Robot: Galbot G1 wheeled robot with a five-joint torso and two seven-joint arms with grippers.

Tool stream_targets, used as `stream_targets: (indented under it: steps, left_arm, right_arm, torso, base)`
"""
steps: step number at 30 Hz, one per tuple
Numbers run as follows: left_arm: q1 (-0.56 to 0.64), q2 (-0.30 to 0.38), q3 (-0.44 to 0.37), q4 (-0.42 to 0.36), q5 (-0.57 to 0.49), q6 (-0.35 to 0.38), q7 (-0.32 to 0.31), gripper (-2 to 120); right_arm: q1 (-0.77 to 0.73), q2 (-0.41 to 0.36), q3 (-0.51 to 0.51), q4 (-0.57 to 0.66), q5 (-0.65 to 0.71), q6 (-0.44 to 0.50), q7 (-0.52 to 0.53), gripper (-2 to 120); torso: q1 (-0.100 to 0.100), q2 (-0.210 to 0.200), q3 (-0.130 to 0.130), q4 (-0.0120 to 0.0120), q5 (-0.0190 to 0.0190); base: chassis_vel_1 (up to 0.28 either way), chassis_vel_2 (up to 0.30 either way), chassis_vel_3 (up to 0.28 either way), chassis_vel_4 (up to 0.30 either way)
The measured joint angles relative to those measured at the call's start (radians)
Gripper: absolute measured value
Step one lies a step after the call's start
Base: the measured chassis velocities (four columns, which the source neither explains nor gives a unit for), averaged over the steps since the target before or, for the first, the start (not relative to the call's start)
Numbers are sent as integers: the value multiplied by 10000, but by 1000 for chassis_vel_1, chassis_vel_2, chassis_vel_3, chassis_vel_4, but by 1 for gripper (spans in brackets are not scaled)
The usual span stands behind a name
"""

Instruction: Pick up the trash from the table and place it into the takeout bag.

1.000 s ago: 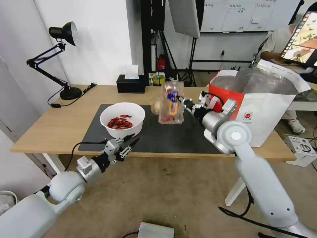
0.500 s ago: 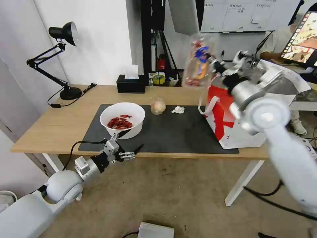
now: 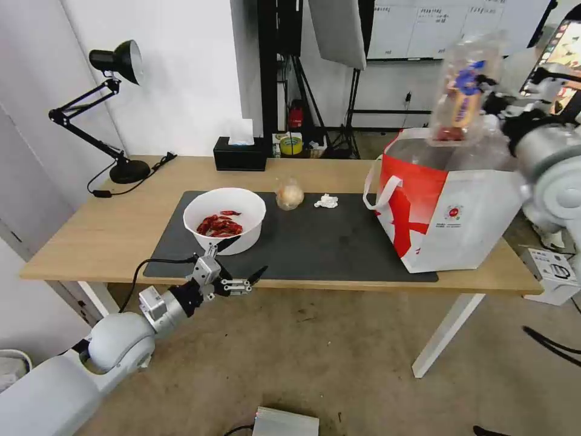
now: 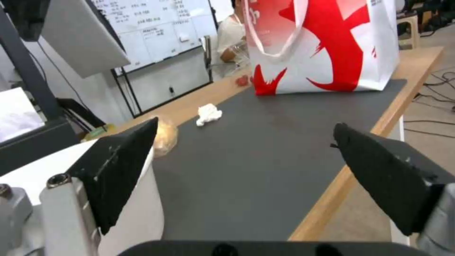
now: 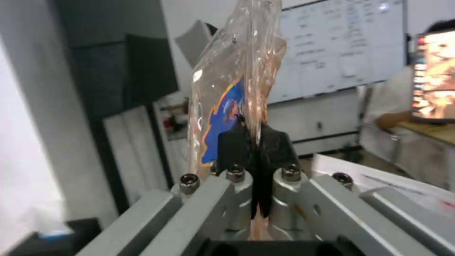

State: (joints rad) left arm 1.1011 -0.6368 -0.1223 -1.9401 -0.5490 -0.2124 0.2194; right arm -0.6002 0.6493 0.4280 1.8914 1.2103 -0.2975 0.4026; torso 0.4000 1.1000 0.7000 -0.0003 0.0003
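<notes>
Clear plastic tray [image 3: 463,91] with red scraps hangs upright in your right claw [image 3: 491,104], clenched on its edge, up in the air above the open mouth of the takeout bag [image 3: 460,212]. In the right wrist view the black fingertips [image 5: 230,144] pinch the tray [image 5: 232,92] edge flat between them. You have the bag standing at the right end of the worktop [image 3: 91,224], partly on the dark grey mat [image 3: 315,242], foil lining showing, white strap handle at its left side.

Your left claw [image 3: 233,275] sits low at the near edge of the worktop, just in front of the white bowl [image 3: 225,218] of red shells, jaws spread wide, grasping nothing. Left wrist view shows both black fingers [image 4: 118,167] apart, with the mat [image 4: 246,160] between them and the bag [image 4: 327,42] far off.

Small clear bag with beige lump [image 3: 289,194] rests on the far edge of the mat, right of the bowl. Crumpled white tissue [image 3: 325,201] lies just right of it, apart. Black tissue box [image 3: 240,154] is at the far edge; desk lamp [image 3: 115,109] far left.
</notes>
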Motion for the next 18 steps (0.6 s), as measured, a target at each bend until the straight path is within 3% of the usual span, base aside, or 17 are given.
stream_targets:
  steps: [9,18]
  left_arm:
    - [-15,-74,41,-62,-3,24,-15,100]
    - [-91,-13,85,-76,-53,29,-28,100]
  right_arm:
    - [-1322,14,802,-328,-536,4,-221,0]
    - [-1658,278,884,-548,-530,49,-254,0]
  torso:
    - [0,0,0,1,-1]
    - [0,0,0,3,-4]
  base:
    - [0,0,0,0]
    - [0,0,0,0]
